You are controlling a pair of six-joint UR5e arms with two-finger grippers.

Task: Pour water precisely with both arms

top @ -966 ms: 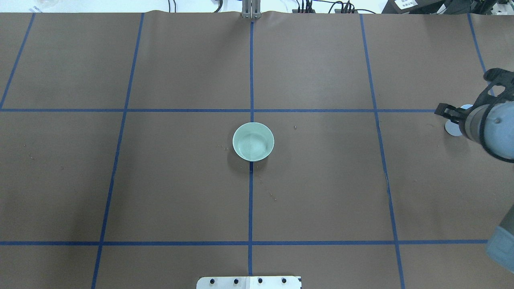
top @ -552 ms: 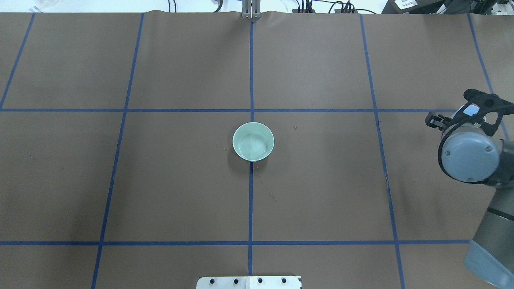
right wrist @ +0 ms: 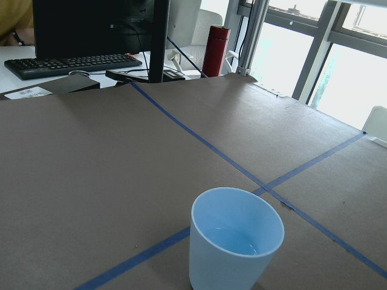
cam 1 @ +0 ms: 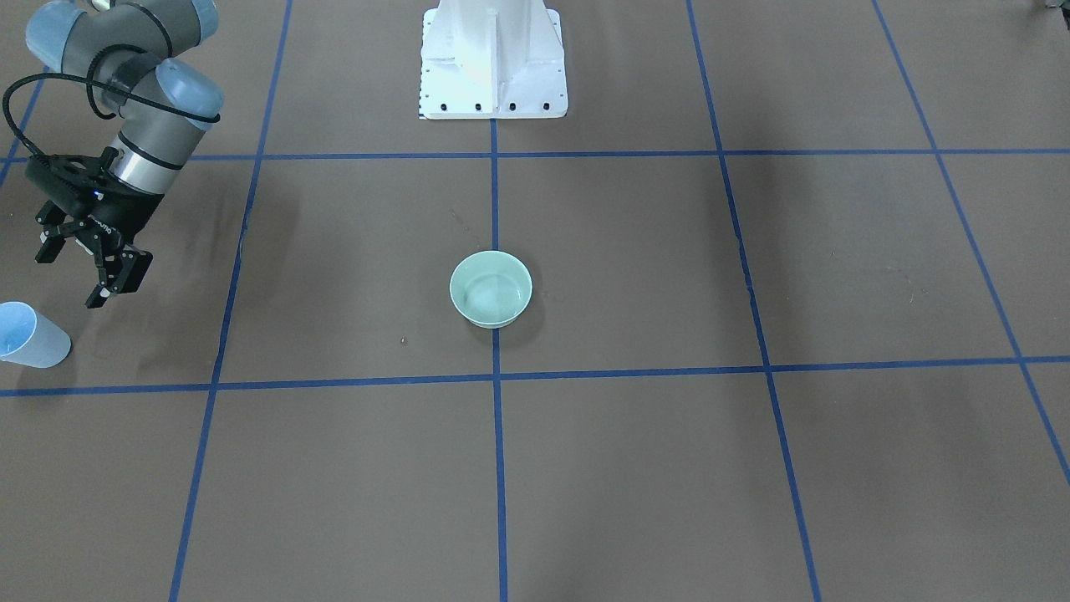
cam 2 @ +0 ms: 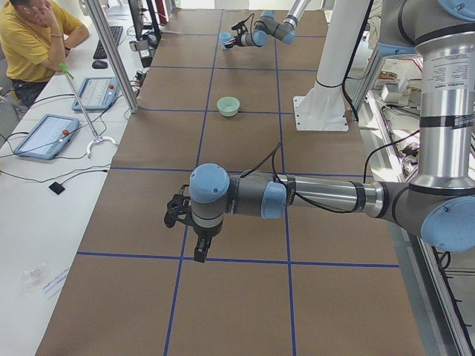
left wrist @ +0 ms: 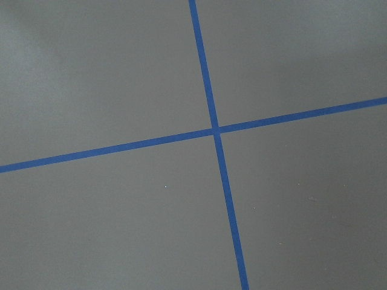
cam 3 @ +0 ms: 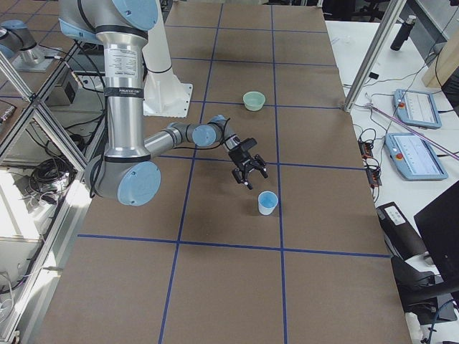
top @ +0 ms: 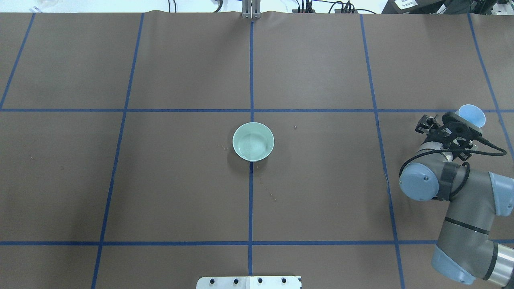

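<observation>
**Right pincer spread wide, hanging beside the cup**

Over at the right end of the worktop (top: 180, 180), the right arm (top: 461, 224) is bent in low. The right pincer (cam 1: 71, 280) hangs above the surface with its fingers plainly apart and nothing between them. The pale blue cup (cam 1: 29, 334) stands upright just beside it, apart from the fingers and not touched by them.

The right wrist view looks straight into the cup (right wrist: 236, 241). The water (right wrist: 240, 248) lies low in the bottom, showing only as a faint glint. The cup sits next to a crossing of the blue tape lines (right wrist: 266, 188).

In the middle of the worktop the pale green bowl (top: 253, 141) rests on the centre tape line, well apart from the cup and from both arms.

At the other end, the left arm (cam 2: 319, 196) reaches out level over the surface. The left pincer (cam 2: 184, 239) points down above bare worktop near a tape line. It shows only from the side, but its fingers are wide apart. The left wrist view shows only a tape crossing.
</observation>
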